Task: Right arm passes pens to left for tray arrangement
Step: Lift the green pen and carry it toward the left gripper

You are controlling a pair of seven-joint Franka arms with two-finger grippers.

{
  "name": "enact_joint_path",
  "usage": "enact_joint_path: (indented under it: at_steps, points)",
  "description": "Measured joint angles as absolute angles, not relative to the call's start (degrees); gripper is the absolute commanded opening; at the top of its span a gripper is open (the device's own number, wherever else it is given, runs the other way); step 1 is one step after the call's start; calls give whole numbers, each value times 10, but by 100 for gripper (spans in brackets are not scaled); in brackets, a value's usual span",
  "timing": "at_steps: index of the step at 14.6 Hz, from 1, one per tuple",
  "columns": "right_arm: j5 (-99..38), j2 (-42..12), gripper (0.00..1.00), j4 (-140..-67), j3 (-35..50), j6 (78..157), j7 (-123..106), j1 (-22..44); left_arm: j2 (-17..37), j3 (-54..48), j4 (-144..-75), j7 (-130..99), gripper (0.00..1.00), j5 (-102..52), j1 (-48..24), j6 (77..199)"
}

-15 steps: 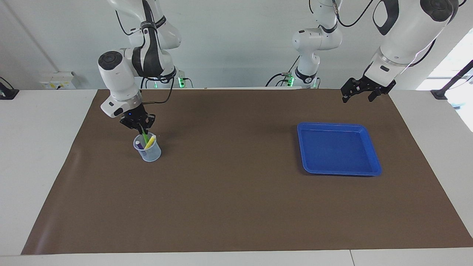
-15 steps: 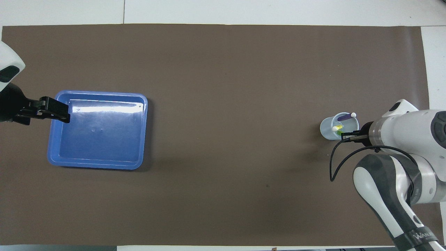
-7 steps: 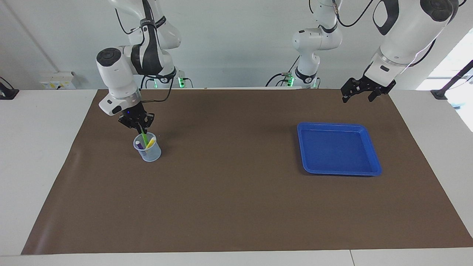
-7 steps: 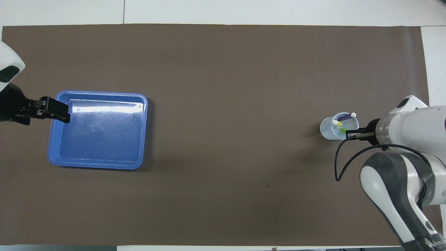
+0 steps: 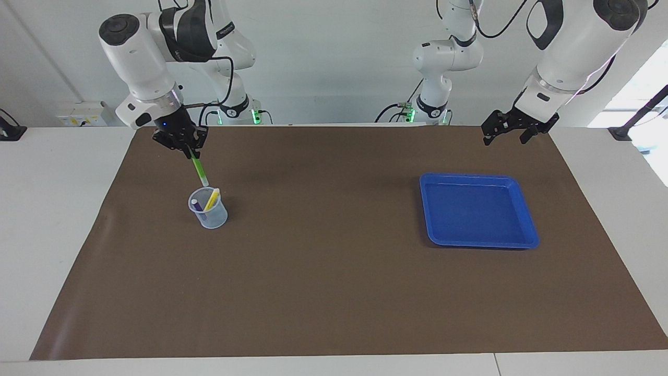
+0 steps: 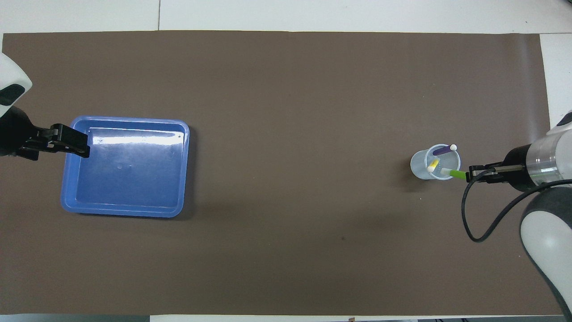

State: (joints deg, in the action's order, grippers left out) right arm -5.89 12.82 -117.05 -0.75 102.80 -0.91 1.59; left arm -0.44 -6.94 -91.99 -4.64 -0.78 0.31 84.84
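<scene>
- Right gripper: pinched on the top of the green pen. A second ago it sat low at the cup with the pen down among the others; it has since risen, and the pen now hangs slantwise, its pale lower end just above the cup's rim.
- Cup: unmoved, at the right arm's end of the mat. The yellow pen and purple pen remain leaning inside it.
- Left gripper: fingers spread, holding nothing; it waits in the air high over the tray, and has not shifted.
- Tray: no pens in it, at the left arm's end of the mat, well apart from the cup.
- Meaning: the first pen appears extracted. The hand-over to the left arm likely comes next, and two pens are left to fetch.
</scene>
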Motion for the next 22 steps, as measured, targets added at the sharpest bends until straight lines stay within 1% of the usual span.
enact_joint_path:
  at_steps: [3,7,11,14,16,19,22]
  points:
    - [-154,128,0,-1156,-7,1011,-9,16,-4,-69,-920,-47,100,-8,3,848]
    - [-325,128,0,-1155,16,1016,-17,18,-6,-66,-922,-49,100,-19,11,848]
    - [-474,127,0,-1153,78,1063,-17,19,-14,-63,-947,-75,100,-171,77,846]
    - [-558,127,0,-1152,129,1108,-17,20,-35,-62,-996,-158,100,-300,104,856]
    - [-600,127,0,-1152,163,1133,-17,20,-54,-63,-1037,-224,100,-384,103,881]
    - [-658,125,0,-1153,214,1194,-12,20,-81,-65,-1100,-292,100,-500,103,920]
    - [-699,119,0,-1147,239,1214,-11,20,-112,-64,-1167,-326,100,-589,103,942]
